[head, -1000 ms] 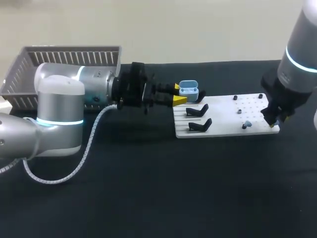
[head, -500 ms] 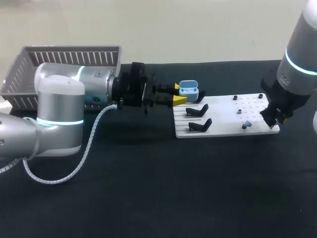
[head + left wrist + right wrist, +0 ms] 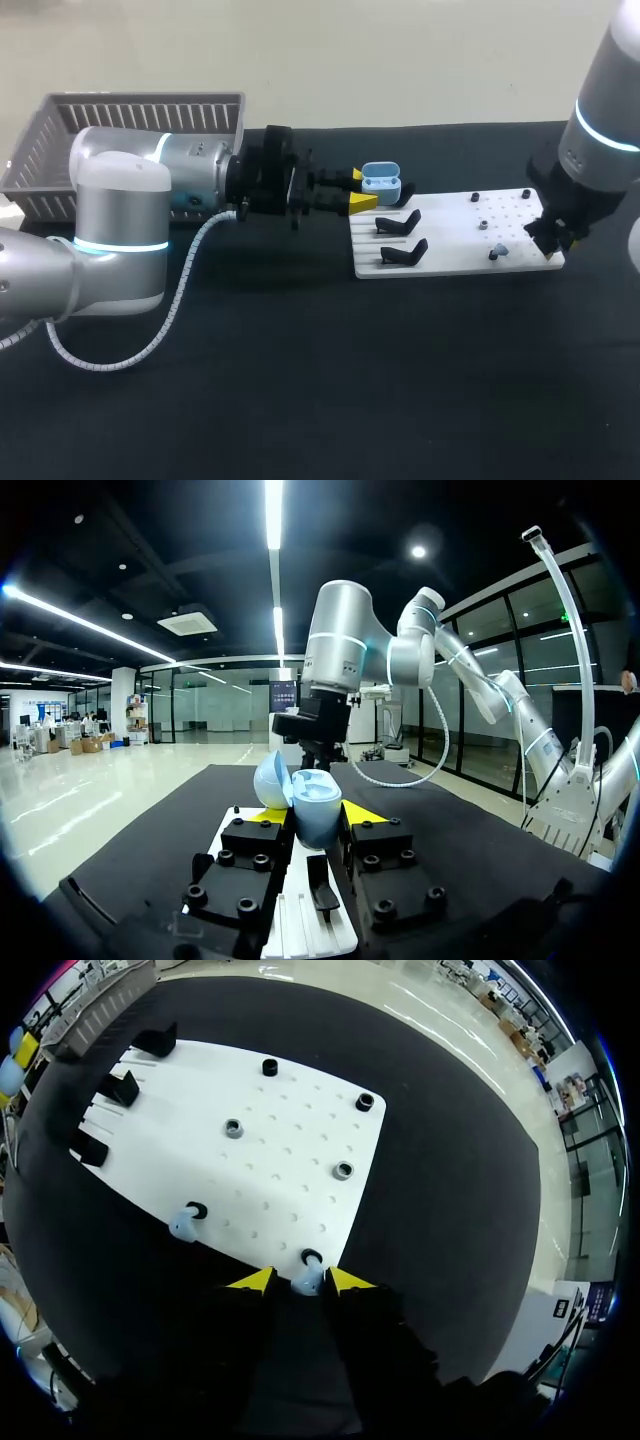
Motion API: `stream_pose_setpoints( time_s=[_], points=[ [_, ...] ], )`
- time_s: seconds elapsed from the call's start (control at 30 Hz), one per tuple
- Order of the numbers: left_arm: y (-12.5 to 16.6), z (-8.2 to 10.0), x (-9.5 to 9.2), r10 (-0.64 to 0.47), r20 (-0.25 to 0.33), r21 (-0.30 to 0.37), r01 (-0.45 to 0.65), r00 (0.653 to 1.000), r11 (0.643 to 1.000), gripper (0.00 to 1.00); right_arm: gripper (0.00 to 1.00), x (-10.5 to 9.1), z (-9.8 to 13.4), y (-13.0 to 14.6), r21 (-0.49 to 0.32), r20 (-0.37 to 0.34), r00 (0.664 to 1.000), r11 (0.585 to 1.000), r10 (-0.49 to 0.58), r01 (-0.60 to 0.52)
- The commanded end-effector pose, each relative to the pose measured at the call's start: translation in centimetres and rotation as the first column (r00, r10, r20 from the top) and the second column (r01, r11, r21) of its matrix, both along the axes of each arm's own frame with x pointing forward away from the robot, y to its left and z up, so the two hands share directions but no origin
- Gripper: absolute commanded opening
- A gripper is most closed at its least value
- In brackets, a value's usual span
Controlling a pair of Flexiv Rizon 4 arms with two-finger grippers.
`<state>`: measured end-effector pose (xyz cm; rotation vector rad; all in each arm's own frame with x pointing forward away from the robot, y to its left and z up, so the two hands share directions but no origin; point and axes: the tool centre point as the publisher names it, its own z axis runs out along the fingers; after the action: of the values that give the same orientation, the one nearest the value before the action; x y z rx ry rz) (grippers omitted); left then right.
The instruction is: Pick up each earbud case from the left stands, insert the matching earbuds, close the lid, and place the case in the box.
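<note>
Between the left gripper's [image 3: 316, 822] yellow fingertips [image 3: 363, 813] the pale blue earbud case [image 3: 312, 798] is sitting clamped, its lid standing open, just above the white board [image 3: 290, 1150] near the black stands [image 3: 400, 222]. At the board's opposite corner the right gripper [image 3: 298, 1286] is straddling an earbud [image 3: 308, 1278]; whether it is gripping cannot be told. Another earbud [image 3: 183, 1226] is resting along the same edge.

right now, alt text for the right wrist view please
The right pincer hangs open at the edge of a white board, its yellow tips flanking a pale blue earbud. A second earbud sits further along that edge; black stands line the far end.
</note>
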<state>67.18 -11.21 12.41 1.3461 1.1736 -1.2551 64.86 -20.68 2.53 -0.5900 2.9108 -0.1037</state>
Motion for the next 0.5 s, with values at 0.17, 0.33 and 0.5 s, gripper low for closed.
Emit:
stream_pose_setpoints(
  time_s=[0.17,0.33,0.5],
  points=[
    [0.02,-0.04,-0.18,0.006,0.003,-0.002,-0.006,1.000,1.000,0.00,0.32,0.32,-0.31,-0.12,-0.007,0.010,1.000,1.000,-0.015,0.016],
    [0.02,-0.04,-0.18,0.006,0.003,-0.002,-0.006,1.000,1.000,0.00,0.27,0.38,-0.42,-0.19,-0.013,0.013,1.000,1.000,-0.023,0.023],
    [0.02,-0.04,-0.18,0.006,0.003,-0.002,-0.006,1.000,1.000,0.00,0.12,0.33,-0.63,-0.31,-0.018,0.011,0.999,0.999,-0.030,0.031]
  ],
)
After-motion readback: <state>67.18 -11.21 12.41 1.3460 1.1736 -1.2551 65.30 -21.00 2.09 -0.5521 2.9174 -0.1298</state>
